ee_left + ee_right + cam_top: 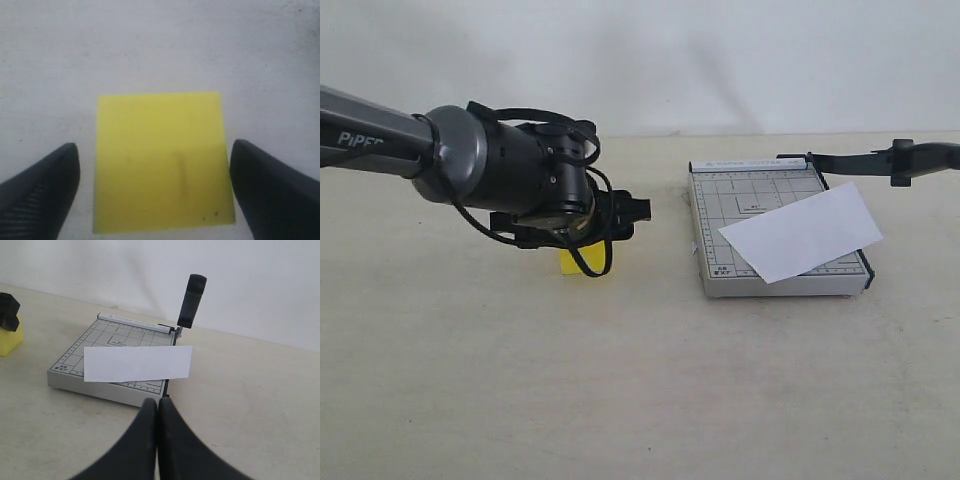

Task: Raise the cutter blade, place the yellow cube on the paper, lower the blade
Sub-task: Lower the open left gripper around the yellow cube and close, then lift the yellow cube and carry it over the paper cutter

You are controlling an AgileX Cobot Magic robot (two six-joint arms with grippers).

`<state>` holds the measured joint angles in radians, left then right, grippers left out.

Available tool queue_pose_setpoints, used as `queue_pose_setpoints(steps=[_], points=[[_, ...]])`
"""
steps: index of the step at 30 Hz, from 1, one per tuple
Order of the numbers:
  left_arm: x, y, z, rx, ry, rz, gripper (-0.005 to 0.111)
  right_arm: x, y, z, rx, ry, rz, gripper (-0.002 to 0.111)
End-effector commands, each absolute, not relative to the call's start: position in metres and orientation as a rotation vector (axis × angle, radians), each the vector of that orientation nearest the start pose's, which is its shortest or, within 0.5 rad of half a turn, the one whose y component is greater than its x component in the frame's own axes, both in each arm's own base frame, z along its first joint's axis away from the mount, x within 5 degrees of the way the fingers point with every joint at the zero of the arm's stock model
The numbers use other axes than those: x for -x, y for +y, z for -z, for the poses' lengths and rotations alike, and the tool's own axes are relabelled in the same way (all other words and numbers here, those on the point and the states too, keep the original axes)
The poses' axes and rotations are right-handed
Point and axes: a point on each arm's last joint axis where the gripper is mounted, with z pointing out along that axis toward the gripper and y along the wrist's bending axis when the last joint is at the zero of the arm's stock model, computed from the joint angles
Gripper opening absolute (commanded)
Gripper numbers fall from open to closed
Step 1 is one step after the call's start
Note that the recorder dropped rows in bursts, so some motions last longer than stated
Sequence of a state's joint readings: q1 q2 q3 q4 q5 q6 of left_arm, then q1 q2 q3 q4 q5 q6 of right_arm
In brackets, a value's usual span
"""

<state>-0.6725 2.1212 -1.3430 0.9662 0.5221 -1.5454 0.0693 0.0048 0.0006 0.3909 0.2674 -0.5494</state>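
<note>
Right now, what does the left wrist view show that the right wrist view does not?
Only the left wrist view: the cube from above, with a faint mark, between the tips of the open left pincer. Only the right wrist view: the shut right pincer, the cutter base, the paper across it and the raised blade. Both: the cube and the table.

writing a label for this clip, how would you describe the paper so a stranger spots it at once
In the exterior view's right half sits a grey gridded cutter base with its black blade raised. Lying slantwise across it is the paper, a plain white rectangle poking past the base's blade side; unlike the base, it bears no grid.
</note>
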Motion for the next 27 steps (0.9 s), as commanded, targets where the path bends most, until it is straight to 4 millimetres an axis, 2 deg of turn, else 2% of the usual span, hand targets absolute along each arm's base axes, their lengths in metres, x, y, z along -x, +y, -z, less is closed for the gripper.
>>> queue_pose_setpoints(steps=[1,4,7,10,13,14,17,20,22,23,24,25,27], points=[[-0.365,-0.240,-0.130,0.128,2.427,0.025,0.078,-0.054,0.013,-0.191,0.283,1.704,-0.007,0.000],[-0.365,-0.240,-0.128,0.154,2.426,0.030,0.074,-0.054,0.013,-0.191,0.283,1.704,-0.007,0.000],[-0.365,-0.240,-0.127,0.153,2.428,0.029,0.060,-0.054,0.013,-0.191,0.283,1.704,-0.007,0.000],[-0.365,-0.240,-0.127,0.153,2.428,0.028,0.039,-0.054,0.013,-0.191,0.283,1.704,-0.007,0.000],[-0.365,-0.241,-0.128,0.150,2.426,0.040,0.010,-0.054,0.013,-0.191,0.283,1.704,-0.007,0.000],[-0.365,-0.242,-0.130,0.130,2.421,0.055,0.005,-0.054,0.013,-0.191,0.283,1.704,-0.007,0.000],[-0.366,-0.248,-0.140,0.057,2.400,0.141,0.005,-0.054,0.013,-0.191,0.283,1.704,-0.007,0.000],[-0.365,-0.257,-0.156,-0.086,2.340,0.219,0.004,-0.054,0.013,-0.191,0.283,1.704,-0.007,0.000],[-0.363,-0.263,-0.167,-0.221,2.290,0.247,0.004,-0.054,0.013,-0.191,0.282,1.704,-0.008,0.000],[-0.359,-0.271,-0.177,-0.373,2.234,0.269,0.004,-0.054,0.013,-0.191,0.282,1.704,-0.008,0.000],[-0.356,-0.275,-0.180,-0.437,2.210,0.276,0.004,-0.054,0.013,-0.191,0.282,1.704,-0.008,0.000],[-0.349,-0.285,-0.188,-0.586,2.146,0.295,0.004,-0.054,0.013,-0.191,0.282,1.704,-0.008,0.000],[-0.336,-0.300,-0.197,-0.706,2.079,0.334,0.004,-0.054,0.013,-0.191,0.282,1.704,-0.008,0.000]])
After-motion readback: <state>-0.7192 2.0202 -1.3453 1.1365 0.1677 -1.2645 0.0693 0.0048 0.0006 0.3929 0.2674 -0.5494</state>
